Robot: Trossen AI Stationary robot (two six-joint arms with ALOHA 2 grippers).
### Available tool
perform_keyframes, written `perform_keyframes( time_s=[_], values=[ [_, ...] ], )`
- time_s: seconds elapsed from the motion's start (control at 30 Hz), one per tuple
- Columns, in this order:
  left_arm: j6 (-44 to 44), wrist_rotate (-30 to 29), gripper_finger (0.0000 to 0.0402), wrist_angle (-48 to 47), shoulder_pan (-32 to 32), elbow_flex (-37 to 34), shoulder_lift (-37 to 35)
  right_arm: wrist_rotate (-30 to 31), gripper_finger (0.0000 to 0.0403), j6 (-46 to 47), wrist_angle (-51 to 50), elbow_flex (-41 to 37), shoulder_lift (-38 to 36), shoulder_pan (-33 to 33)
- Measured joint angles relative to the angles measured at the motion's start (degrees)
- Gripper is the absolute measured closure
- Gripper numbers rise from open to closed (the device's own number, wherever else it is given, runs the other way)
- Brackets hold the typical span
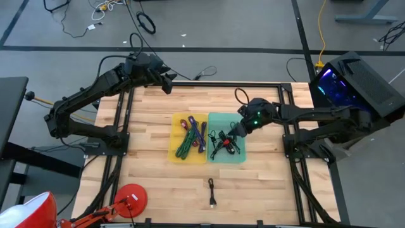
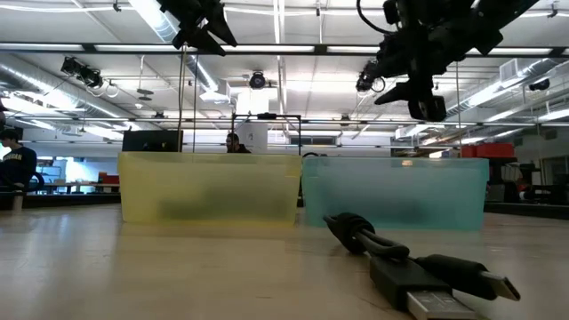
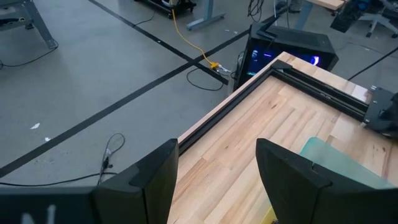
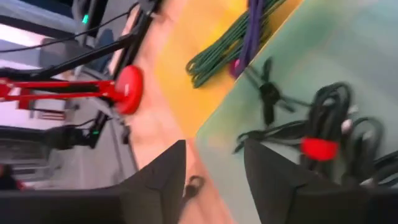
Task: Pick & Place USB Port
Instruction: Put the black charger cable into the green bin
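A loose black USB cable point(image 1: 211, 192) lies flat on the wooden table near its near edge, large in the low view's foreground point(image 2: 418, 267). A yellow tray point(image 1: 179, 149) holds green and purple cables. Beside it, a teal tray point(image 1: 238, 158) holds several black cables point(image 4: 329, 134), one with a red band. My right gripper point(image 1: 235, 132) hovers open above the teal tray point(image 2: 396, 191), holding nothing point(image 4: 214, 174). My left gripper point(image 1: 168, 81) waits open in the air over the table's far left corner point(image 3: 217, 180).
A red round lamp base point(image 1: 130, 197) sits at the near left corner. Black frame rails run along the table's left, right and far sides point(image 1: 221, 83). A lit computer case point(image 1: 345, 82) stands beyond the right edge. Bare wood surrounds the loose cable.
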Motion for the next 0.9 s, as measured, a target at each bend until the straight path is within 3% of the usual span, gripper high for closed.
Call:
perform_keyframes(
  time_s=[0.33, 0.57, 0.9],
  values=[
    [0.05, 0.00, 0.0181, -0.02, 0.00, 0.00, 0.02, 0.50, 0.0257, 10.50, 3.28, 0.00, 0.00, 11.00],
    [0.16, 0.00, 0.0181, -0.02, 0.00, 0.00, 0.02, 6.22, 0.0270, 21.49, 3.78, 0.00, 0.85, 22.04],
    [0.51, 0.23, 0.0181, -0.11, 0.00, 0.00, 0.04, 9.83, 0.0271, 31.90, 12.04, 0.00, 11.48, 33.03]
  ],
)
